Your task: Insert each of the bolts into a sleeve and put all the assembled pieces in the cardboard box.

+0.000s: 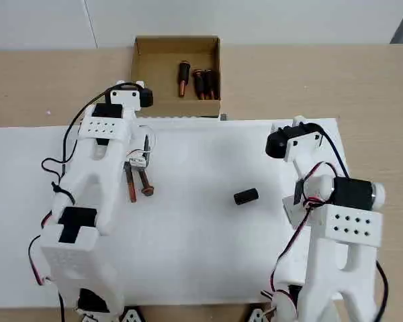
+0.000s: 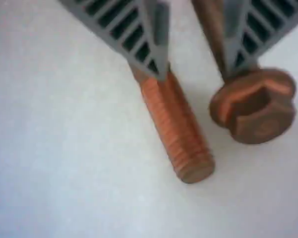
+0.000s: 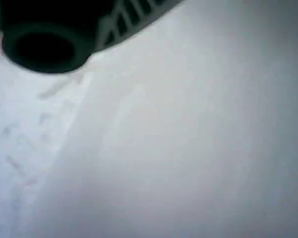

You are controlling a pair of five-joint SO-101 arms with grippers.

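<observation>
Bolt pick-up: left tool spread, its tips straddling two bolts at once.
Best centre on the threaded bolt alone, I'd say, clear of its neighbour, before pinching.

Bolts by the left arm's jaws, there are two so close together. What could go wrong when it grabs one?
The open left jaws stand over two bolts lying side by side: one tip sits above the first bolt, close to the second bolt. Closing might pinch both, or flick one away. The round sleeve lies loose on the white sheet; a nudge could roll it.
</observation>
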